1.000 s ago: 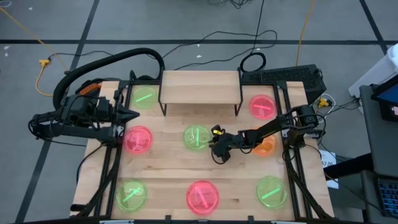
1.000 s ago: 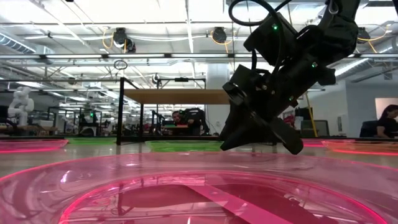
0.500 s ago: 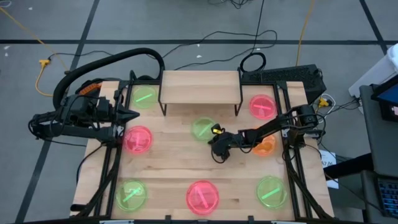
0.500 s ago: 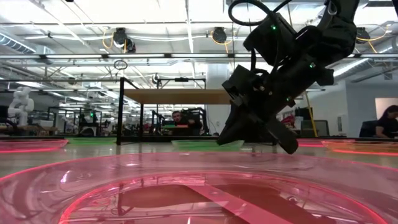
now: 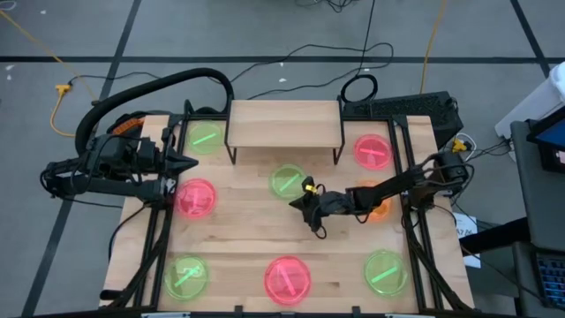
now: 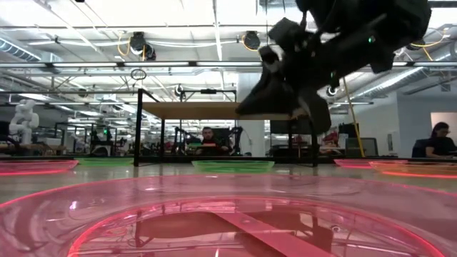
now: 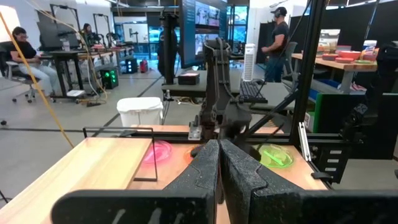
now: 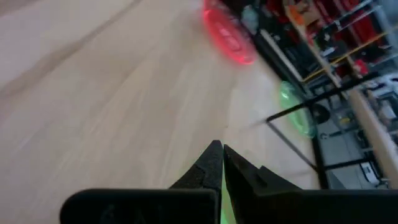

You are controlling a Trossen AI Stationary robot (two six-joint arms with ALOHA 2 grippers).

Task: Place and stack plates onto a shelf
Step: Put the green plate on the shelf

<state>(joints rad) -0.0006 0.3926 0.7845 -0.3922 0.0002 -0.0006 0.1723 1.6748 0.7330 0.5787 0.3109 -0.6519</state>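
The wooden table (image 5: 238, 230) carries the shelf (image 5: 285, 124) at its far edge, bare on top. Eight plates lie spread around; a green plate (image 5: 287, 182) sits just before the shelf. Right gripper (image 5: 297, 201) hovers beside that plate, fingers pressed together, holding nothing. Left gripper (image 5: 192, 164) waits at the left edge, fingers together.
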